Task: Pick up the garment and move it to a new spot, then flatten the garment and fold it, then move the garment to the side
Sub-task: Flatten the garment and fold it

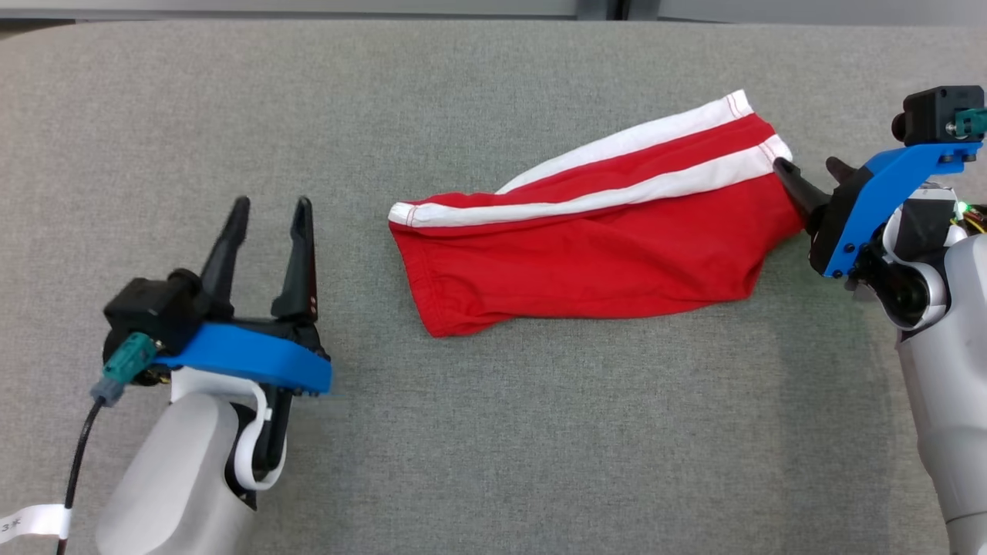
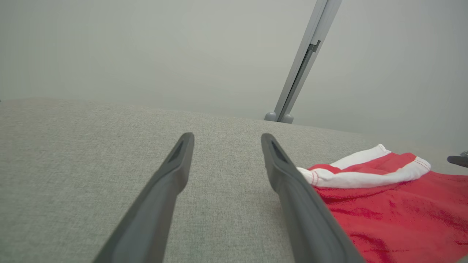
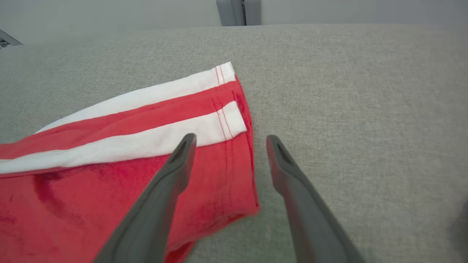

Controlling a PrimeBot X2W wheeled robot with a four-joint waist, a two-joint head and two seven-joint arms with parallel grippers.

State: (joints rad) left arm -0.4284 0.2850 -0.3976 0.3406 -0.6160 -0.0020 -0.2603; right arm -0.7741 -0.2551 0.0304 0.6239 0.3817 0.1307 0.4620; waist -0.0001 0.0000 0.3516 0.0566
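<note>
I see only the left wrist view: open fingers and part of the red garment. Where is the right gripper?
Observer: The right gripper is at the right end of the garment, beside its white-striped hem.
Operator: Is it holding the cloth?
Observer: No; the right wrist view shows its jaws open, one finger over red cloth, the other over grey surface.
Operator: Does my left gripper touch the garment?
Observer: No; the head view shows grey surface between them.

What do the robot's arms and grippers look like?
The left gripper and right gripper each have two dark tapered fingers, a blue bracket and a black camera with teal connector. Forearms are pale grey; a white-tagged black cable leaves the left one.
</note>
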